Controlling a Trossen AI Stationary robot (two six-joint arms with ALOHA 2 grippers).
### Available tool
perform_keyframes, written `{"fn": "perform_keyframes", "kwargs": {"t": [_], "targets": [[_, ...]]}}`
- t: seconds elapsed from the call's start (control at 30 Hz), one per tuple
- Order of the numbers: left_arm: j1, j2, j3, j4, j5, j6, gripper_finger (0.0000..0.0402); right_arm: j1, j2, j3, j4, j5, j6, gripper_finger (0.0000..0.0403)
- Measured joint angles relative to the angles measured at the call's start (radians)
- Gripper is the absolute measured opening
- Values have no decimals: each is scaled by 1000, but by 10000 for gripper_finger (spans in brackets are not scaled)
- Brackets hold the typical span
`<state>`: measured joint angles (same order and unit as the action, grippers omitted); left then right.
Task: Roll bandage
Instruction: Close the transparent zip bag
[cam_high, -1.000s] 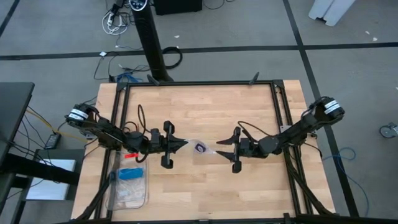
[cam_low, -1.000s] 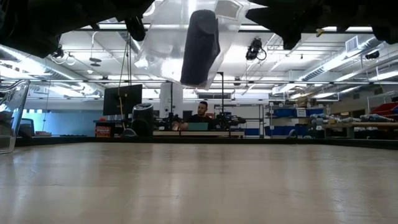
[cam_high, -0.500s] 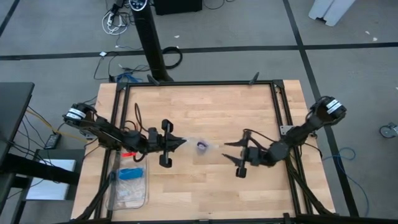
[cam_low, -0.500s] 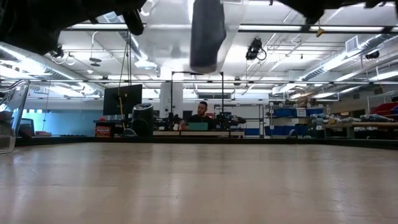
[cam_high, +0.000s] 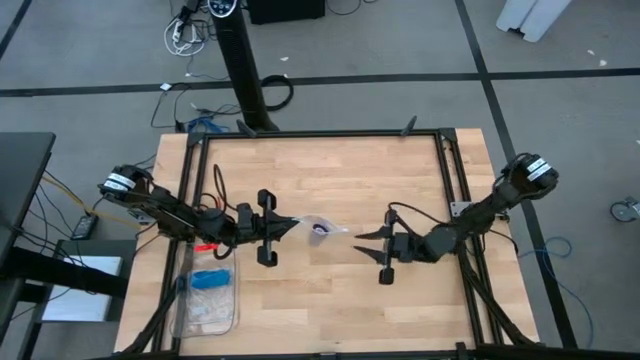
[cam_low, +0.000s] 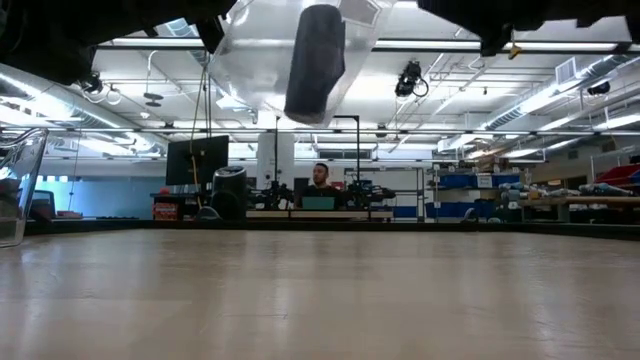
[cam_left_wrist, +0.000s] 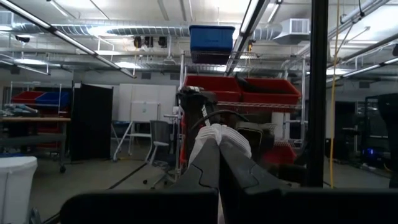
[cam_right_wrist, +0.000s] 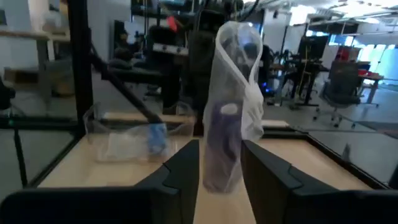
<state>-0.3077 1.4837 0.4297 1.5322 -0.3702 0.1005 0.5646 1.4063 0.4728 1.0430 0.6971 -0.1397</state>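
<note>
A clear bag (cam_low: 262, 62) hangs above the surface (cam_low: 320, 295), not touching it, with the dark rolled bandage (cam_low: 313, 64) inside, tilted slightly. Dark arm parts cross the top edge. A clear container (cam_low: 20, 185) stands at far left. Beyond, a person (cam_low: 320, 180) sits at a desk.

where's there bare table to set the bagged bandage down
The far half of the table, between the frame rail and the arms, is bare, as is the near strip right of the clear tray. The middle is crowded: the left end effector holds the bag with the bandage aloft, and the right end effector is open just beside it.
</note>
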Motion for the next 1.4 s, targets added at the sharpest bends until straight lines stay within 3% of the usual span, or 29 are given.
{"fn": "perform_keyframes", "kwargs": {"t": [0.13,0.3,0.43,0.6,0.73,0.93,1.07,1.23,1.4], "targets": [[0,0,0,-2,0,0,0,-54,88,0,210,-109,6,108],[0,0,0,-2,6,0,0,-98,164,0,302,-121,15,116],[0,0,0,-2,7,0,0,-94,179,0,325,-87,15,133],[-2,0,0,2,12,-3,0,-45,177,0,323,54,-29,157],[-3,0,0,2,17,-12,0,-59,177,0,325,65,-33,166],[-3,0,0,2,17,-15,0,-111,177,4,324,-84,29,164],[-3,0,0,1,17,-15,0,-136,177,33,323,-120,22,161],[-3,0,0,0,17,-15,0,-154,177,69,276,-172,7,120],[-3,0,0,4,18,-15,0,-157,177,70,231,-171,17,22]]}}
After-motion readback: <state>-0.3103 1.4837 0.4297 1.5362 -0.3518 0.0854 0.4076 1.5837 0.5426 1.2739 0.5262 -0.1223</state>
